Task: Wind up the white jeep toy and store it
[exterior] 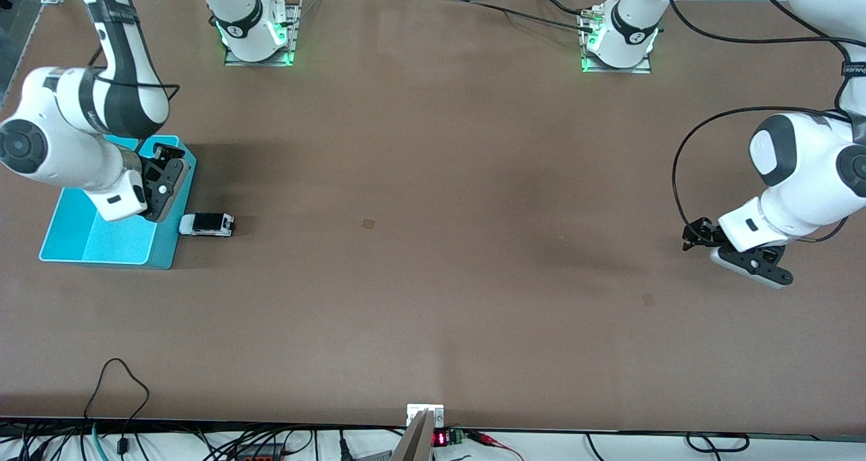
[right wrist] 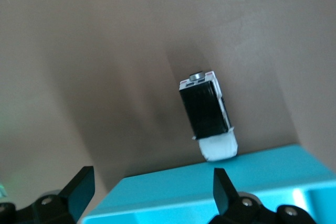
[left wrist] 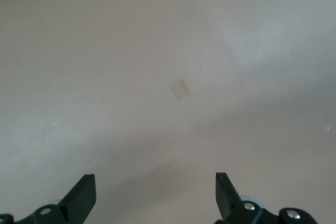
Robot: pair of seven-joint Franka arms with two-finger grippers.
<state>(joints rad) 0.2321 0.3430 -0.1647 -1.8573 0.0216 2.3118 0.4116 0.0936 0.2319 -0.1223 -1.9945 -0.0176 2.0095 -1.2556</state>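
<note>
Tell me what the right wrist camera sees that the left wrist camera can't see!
Only the right wrist view shows the white jeep toy standing on the table beside the turquoise bin, with the open right pincer over the bin's edge. Only the left wrist view shows the open left pincer over a small pale patch. Both show the brown table.

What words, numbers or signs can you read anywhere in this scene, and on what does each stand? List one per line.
Red digits on the small display at the table edge nearest the front camera: too small to read.
Black band with white lettering on the left arm: too small to read.
White jeep toy, turquoise bin, both end effectors: no text visible.
</note>
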